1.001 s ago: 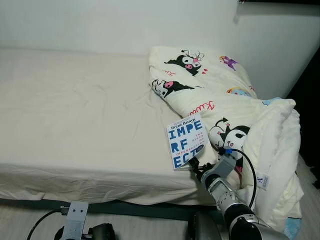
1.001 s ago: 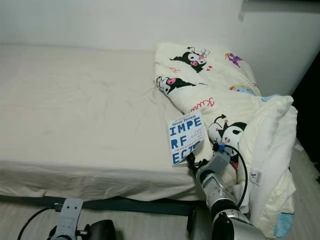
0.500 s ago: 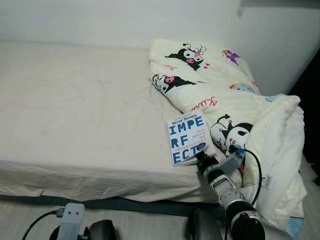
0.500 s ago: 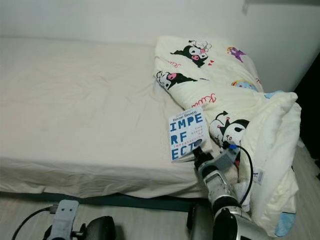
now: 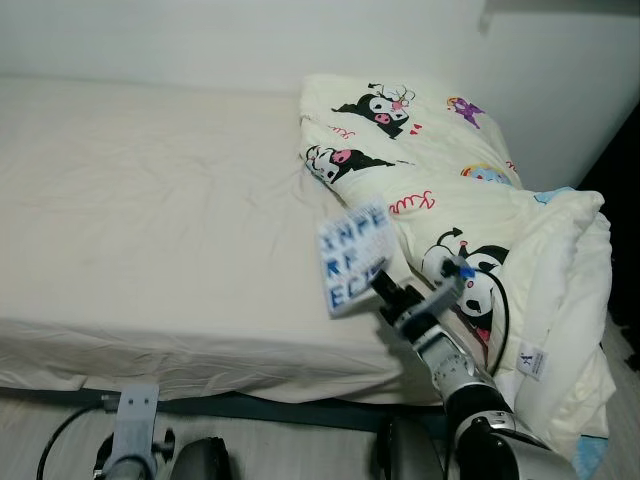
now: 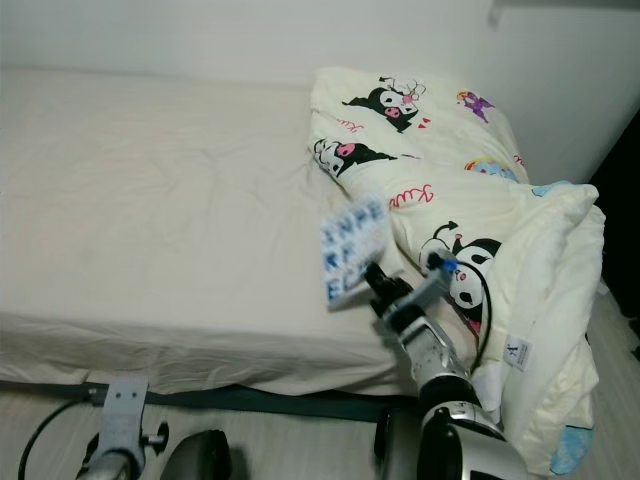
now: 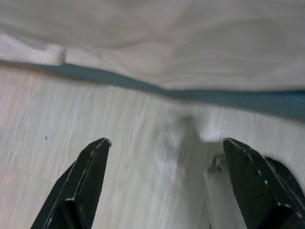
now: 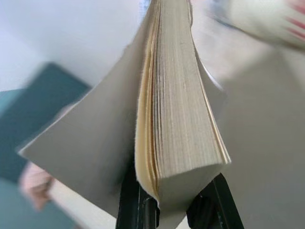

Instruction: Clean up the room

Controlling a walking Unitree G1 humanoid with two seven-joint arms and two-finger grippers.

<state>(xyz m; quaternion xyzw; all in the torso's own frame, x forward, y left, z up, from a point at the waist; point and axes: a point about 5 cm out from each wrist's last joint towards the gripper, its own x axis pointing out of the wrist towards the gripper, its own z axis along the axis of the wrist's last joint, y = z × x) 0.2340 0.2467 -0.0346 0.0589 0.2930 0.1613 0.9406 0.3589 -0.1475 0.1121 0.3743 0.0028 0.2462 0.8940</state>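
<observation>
Right gripper point(image 5: 383, 287): fingers clamped on lower edge of book point(image 5: 353, 258), white cover with blue lettering, blurred, held upright above the bed's point(image 5: 150, 220) near edge, just beside the cartoon-print duvet point(image 5: 470, 210). Left gripper point(image 7: 162, 191): fingers spread apart, holding nothing, low over pale wood floor point(image 7: 71, 119) by the bed base

the book point(image 5: 354, 258) cover is motion-blurred, its lettering barely legible, its lower corner hidden between the fingers point(image 8: 138, 205).
</observation>
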